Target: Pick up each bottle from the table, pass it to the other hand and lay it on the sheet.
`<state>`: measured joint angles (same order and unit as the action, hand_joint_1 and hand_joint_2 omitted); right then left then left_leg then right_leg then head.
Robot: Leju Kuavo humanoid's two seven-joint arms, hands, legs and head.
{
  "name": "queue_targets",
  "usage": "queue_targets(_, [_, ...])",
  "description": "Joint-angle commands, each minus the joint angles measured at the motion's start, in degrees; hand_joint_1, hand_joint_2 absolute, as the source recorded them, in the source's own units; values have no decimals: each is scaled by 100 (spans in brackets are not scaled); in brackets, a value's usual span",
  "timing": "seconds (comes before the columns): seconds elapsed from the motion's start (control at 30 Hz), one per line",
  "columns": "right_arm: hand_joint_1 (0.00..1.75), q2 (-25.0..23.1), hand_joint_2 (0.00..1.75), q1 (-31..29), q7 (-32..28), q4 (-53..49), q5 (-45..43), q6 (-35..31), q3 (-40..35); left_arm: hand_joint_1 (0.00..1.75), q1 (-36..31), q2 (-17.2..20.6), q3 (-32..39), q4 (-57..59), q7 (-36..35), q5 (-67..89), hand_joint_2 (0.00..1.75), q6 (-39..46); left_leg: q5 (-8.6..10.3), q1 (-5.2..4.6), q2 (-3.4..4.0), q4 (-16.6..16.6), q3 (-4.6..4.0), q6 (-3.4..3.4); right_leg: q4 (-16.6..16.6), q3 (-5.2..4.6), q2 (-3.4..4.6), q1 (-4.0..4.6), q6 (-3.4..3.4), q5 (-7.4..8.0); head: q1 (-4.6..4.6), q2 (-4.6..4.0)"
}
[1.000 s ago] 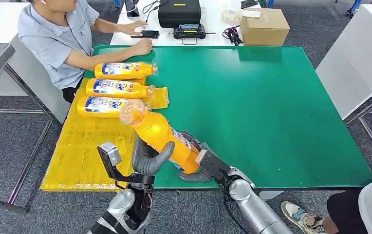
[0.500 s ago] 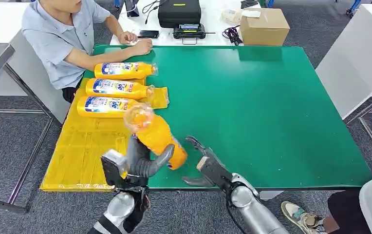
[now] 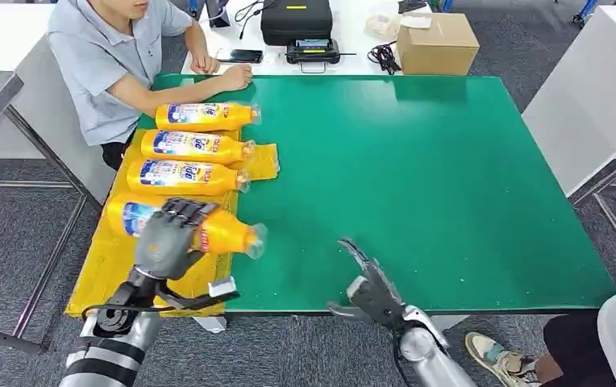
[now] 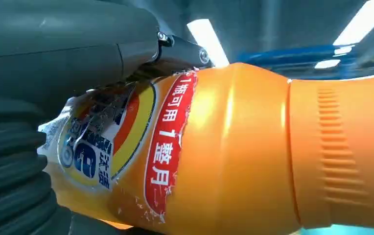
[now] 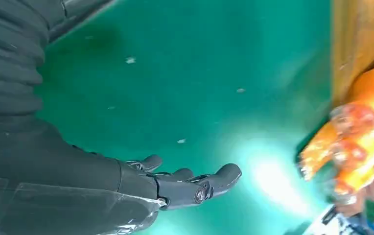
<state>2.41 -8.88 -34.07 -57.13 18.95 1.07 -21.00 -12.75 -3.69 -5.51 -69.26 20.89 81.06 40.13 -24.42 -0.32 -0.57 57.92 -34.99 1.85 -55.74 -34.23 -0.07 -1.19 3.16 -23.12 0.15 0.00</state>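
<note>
At the near edge of the green table (image 3: 450, 185), the right hand (image 3: 367, 284) is held empty, its fingers (image 5: 209, 183) spread and slightly curled above the green surface. To its left, the left hand (image 3: 164, 238) is wrapped over the middle of an orange bottle (image 3: 192, 228), the fingers closed around the label; from the wrist view the bottle (image 4: 234, 152) is seen pressed close against the palm. The bottle is held roughly level over the yellow sheet (image 3: 127, 274), neck pointing toward the green surface, parallel to the row beyond it.

The step in hand is judged to be the laying down. It is best done if the bottle is lowered flat until the sheet is met along its whole length, kept parallel to the nearest laid bottle and just apart from it, so that nothing is nudged. The fingers should be opened only once the weight is borne by the sheet, since a round body is likely to roll.

Further off, three laid bottles (image 3: 184, 176) are seen side by side on the sheet, all capped; whether they are full cannot be told through the orange walls. Beyond them a person's hand (image 3: 236, 76) is rested on the table's far edge. Farther still, on a white table, a closed cardboard box (image 3: 438, 42) and a black case (image 3: 297, 20) are found, their contents hidden.
</note>
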Motion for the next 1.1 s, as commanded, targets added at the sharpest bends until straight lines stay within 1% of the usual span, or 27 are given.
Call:
queue_targets(0.03, [0, 54, 175, 97, -22, 94, 98, 76, 469, 175, -174, 581, -24, 398, -512, 541, 175, -13, -4, 2, 3, -4, 15, -8, 2, 12, 1, 3, -10, -4, -2, 0])
queue_targets(0.17, [0, 54, 175, 97, -22, 94, 98, 76, 469, 175, -174, 581, -24, 398, -512, 541, 175, -13, -10, 9, 7, 0, 25, -15, 4, 23, 2, 11, -18, -7, -2, 0])
queue_targets(0.2, [0, 28, 175, 75, -20, 120, 109, 82, 458, 175, -237, 668, -166, 531, -714, 787, 175, -13, -10, 9, 6, -1, 28, -15, 3, 25, 0, 10, -19, -8, 0, 0])
queue_targets(0.23, [0, 13, 175, 33, -19, 200, 128, 89, 468, 168, -443, 934, -638, 959, -1325, 894, 175, -13, -8, 7, 5, -1, 22, -12, 3, 19, 0, 9, -15, -7, 0, 0])
queue_targets(0.27, [0, 0, 175, 4, -21, 261, 140, 92, 469, 162, -653, 997, -877, 1443, -1598, 888, 175, -13, -9, 10, 2, -4, 33, -17, 4, 30, -3, 12, -21, -9, 0, 0])
queue_targets(0.3, [0, -12, 175, -16, -24, 298, 149, 94, 473, 166, -786, 935, -869, 1727, -1586, 684, 175, -13, -10, 9, 5, 0, 29, -16, 2, 26, 0, 11, -20, -9, 0, 0])
queue_targets(0.33, [0, -36, 175, -53, -35, 358, 169, 92, 483, 162, -1033, 865, -883, 2259, -1698, 640, 175, -13, 0, 3, -9, -6, 21, -10, 4, 20, -13, 4, -13, -6, 0, 0])
queue_targets(0.37, [0, -49, 175, -87, -42, 388, 185, 95, 476, 162, -1250, 833, -929, 2703, -1765, 691, 175, -13, -2, 5, -14, -5, 29, -12, 4, 29, -19, 7, -16, -9, 0, 0])
queue_targets(0.4, [0, -60, 175, -107, -43, 408, 187, 95, 482, 162, -1347, 765, -869, 2935, -1767, 542, 175, -13, -3, 12, -14, -7, 40, -17, 10, 42, -21, 14, -22, -9, 0, 0])
queue_targets(0.43, [0, -88, 175, -146, -36, 446, 191, 96, 498, 159, -1579, 712, -910, 3415, -1781, 496, 175, -13, 3, 6, -11, -6, 23, -11, 7, 23, -16, 7, -14, -3, -2, 0])
queue_targets(0.5, [0, -131, 175, -215, -47, 508, 207, 110, 487, 155, -1794, 642, -990, 3805, -1875, 558, 175, -101, -1, 11, -14, 0, 32, -16, 4, 36, -20, 13, -21, -7, 0, 0])
queue_targets(0.57, [0, -174, 175, -270, -54, 582, 215, 122, 486, 154, -1912, 515, -969, 4100, -1692, 317, 175, -260, -2, 6, -2, -1, 24, -10, 3, 23, -7, 7, -14, -4, 2, 0])
queue_targets(0.63, [0, -209, 175, -298, -64, 632, 233, 139, 469, 145, -1978, 428, -1022, 4300, -1689, 253, 175, -530, -6, 12, 0, 1, 31, -13, 4, 33, -6, 14, -18, -7, 0, 0])
queue_targets(0.67, [0, -225, 175, -306, -65, 649, 235, 139, 470, 138, -1996, 383, -973, 4367, -1673, 132, 175, -640, -1, 3, 2, -2, 19, -8, 2, 17, -4, 4, -10, -3, -2, 0])
queue_targets(0.7, [0, -238, 175, -314, -65, 655, 237, 140, 468, 112, -2012, 361, -966, 4412, -1663, 91, 175, -716, -4, 7, 1, -3, 27, -10, 6, 27, -7, 8, -13, -6, 0, 0])
queue_targets(0.73, [0, -258, 175, -331, -68, 673, 248, 148, 456, 75, -2038, 323, -945, 4510, -1597, -38, 175, -905, -9, 11, 1, 1, 32, -13, 6, 35, -7, 13, -16, -9, 2, 0])
queue_targets(0.83, [0, -261, 175, -333, -68, 672, 248, 148, 456, 75, -2027, 315, -946, 4516, -1592, -43, 175, -910, -14, 11, 5, 0, 43, -15, 6, 44, -2, 13, -19, -13, 0, 0])
queue_targets(0.87, [0, -261, 175, -333, -68, 672, 248, 148, 456, 75, -2027, 315, -946, 4516, -1592, -43, 175, -910, -3, 4, -3, -3, 29, -10, 5, 30, -5, 6, -12, -4, 0, 0])
queue_targets(0.93, [0, -272, 175, -358, -69, 690, 256, 153, 450, 84, -2036, 332, -1014, 4539, -1564, -4, 175, -922, -7, 8, 3, -1, 44, -15, 5, 45, -2, 10, -19, -4, -2, 0])
queue_targets(0.97, [0, -284, 175, -376, -70, 710, 256, 152, 453, 80, -2037, 307, -988, 4550, -1532, -79, 175, -935, 0, 2, -3, -3, 32, -7, 4, 33, -5, 3, -9, 0, 0, 0])
queue_targets(1.0, [0, -290, 175, -378, -70, 714, 256, 151, 454, 70, -2036, 291, -982, 4560, -1523, -103, 175, -952, -7, 12, 6, 5, 45, -17, 2, 47, 1, 14, -22, -2, -2, 0])
queue_targets(1.03, [0, -298, 175, -379, -70, 720, 257, 151, 454, 68, -2035, 274, -1005, 4578, -1489, -109, 175, -985, -2, 8, 6, -1, 44, -14, 7, 45, 1, 10, -20, 2, 0, 0])
queue_targets(1.07, [0, -302, 175, -378, -70, 726, 262, 152, 452, 61, -2032, 250, -988, 4587, -1428, -188, 175, -1032, 1, 4, 5, -2, 38, -9, 6, 39, 2, 6, -14, 3, 0, 0])
queue_targets(1.1, [0, -305, 175, -372, -70, 727, 265, 151, 454, 42, -2026, 238, -986, 4578, -1391, -247, 175, -1046, 0, 4, 6, -4, 44, -11, 7, 43, 3, 6, -16, 2, -2, 0])
